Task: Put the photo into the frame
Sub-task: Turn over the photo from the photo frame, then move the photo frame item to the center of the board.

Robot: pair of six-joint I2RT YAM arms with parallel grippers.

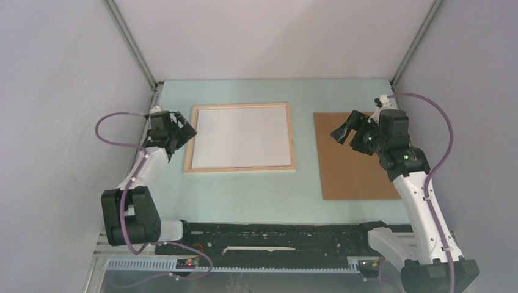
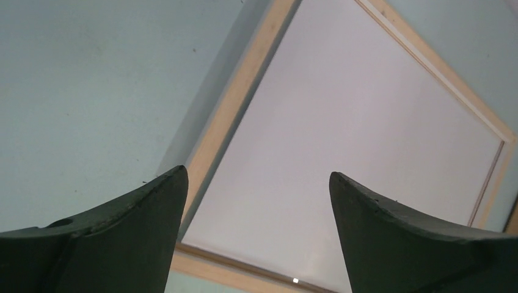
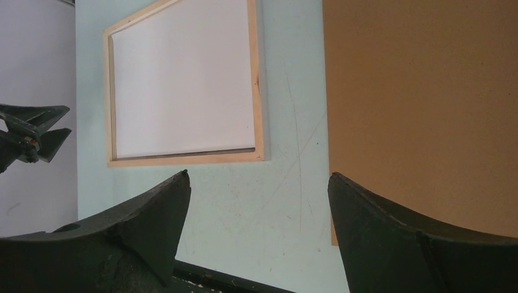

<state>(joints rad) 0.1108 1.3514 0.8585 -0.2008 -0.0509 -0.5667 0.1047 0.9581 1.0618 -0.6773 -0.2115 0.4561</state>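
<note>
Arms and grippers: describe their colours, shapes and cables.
The left arm and right arm have white links, black joint housings and looping purple cables. The left gripper and right gripper are black, each with two tapered, pointed fingers.

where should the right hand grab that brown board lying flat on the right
Probably its left long edge, coming in from the frame side. The photo lies flat, back up, and looks too thin to pinch from above, and that edge has bare table beside it.
</note>
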